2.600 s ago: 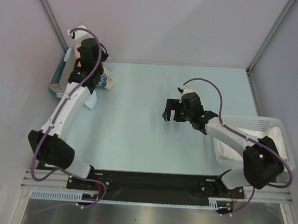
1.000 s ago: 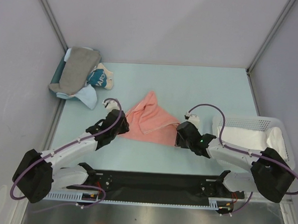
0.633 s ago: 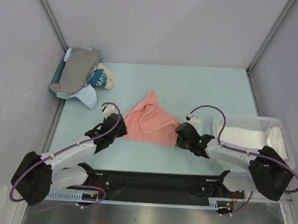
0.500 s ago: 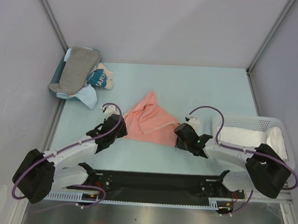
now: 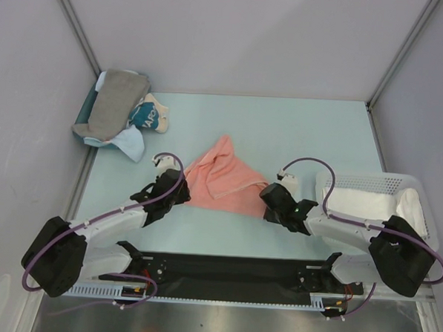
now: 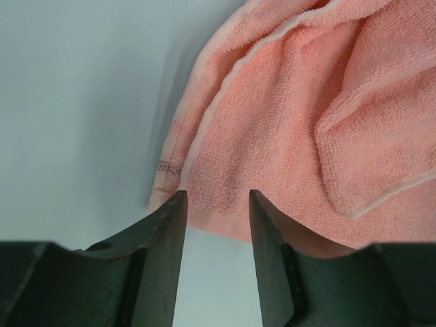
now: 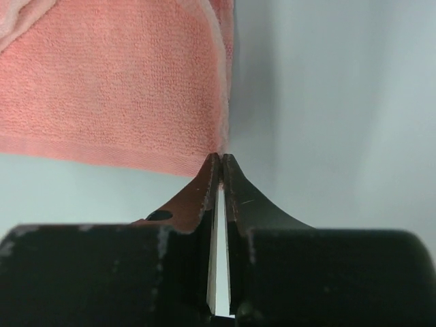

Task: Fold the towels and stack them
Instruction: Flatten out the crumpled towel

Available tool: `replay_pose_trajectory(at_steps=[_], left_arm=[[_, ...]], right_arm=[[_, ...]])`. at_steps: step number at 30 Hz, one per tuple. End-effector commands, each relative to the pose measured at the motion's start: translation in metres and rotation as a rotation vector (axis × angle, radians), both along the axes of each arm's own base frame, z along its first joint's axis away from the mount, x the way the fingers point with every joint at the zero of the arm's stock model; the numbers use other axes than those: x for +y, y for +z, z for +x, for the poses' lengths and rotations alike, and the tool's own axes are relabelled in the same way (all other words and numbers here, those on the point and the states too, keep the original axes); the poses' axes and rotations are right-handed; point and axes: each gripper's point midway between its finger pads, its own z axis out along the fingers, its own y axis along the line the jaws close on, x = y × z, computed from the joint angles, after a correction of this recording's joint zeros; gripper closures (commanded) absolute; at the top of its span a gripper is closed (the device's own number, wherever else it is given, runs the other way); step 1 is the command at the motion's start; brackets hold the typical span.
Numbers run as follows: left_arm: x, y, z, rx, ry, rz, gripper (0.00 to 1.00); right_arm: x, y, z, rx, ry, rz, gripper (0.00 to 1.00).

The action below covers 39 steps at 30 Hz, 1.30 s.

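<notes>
A salmon-pink towel (image 5: 221, 177) lies crumpled on the table's middle, partly folded over itself. My left gripper (image 5: 181, 196) is low at its near left corner, open. In the left wrist view the left gripper (image 6: 216, 197) has its fingers astride the pink towel's (image 6: 286, 136) edge. My right gripper (image 5: 266, 208) sits at the near right corner. Seen from the right wrist, the right gripper (image 7: 221, 158) is shut, pinching the very tip of the towel (image 7: 116, 88). A grey towel (image 5: 117, 101) lies over a light blue towel (image 5: 130, 142) at the back left. A white towel (image 5: 361, 203) lies in the basket.
A white plastic basket (image 5: 377, 176) stands at the right edge. A small teal bundle with white print (image 5: 146, 117) lies beside the grey and blue pile at the back left. Side walls close in the table left and right.
My right gripper's jaws have closed at the towel's near right corner. My left gripper has opened wider and crept toward the left corner. The towel has stayed put.
</notes>
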Motion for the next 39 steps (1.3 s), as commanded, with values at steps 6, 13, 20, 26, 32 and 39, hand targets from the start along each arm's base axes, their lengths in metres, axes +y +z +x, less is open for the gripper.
replay_pose_trajectory(at_steps=[6,13,20,26,32,39], left_arm=[[-0.002,-0.004,0.004,-0.001,-0.033,0.0,0.53],[-0.005,-0.009,0.005,0.03,-0.053,-0.009,0.55],[-0.001,-0.016,0.005,0.057,-0.047,0.024,0.57],[-0.002,-0.018,0.004,0.068,-0.061,0.028,0.57],[0.002,-0.022,0.001,0.083,-0.051,0.045,0.57],[-0.002,-0.022,0.003,0.083,-0.069,0.039,0.6]], right_arm=[[-0.006,0.036,0.011,-0.077,-0.028,0.014,1.0],[-0.01,0.049,0.017,-0.095,-0.035,0.029,1.0],[-0.011,0.051,0.019,-0.099,-0.038,0.038,1.0],[-0.012,0.052,0.02,-0.101,-0.038,0.037,1.0],[-0.013,0.054,0.022,-0.106,-0.04,0.04,1.0],[-0.014,0.053,0.023,-0.105,-0.041,0.038,1.0]])
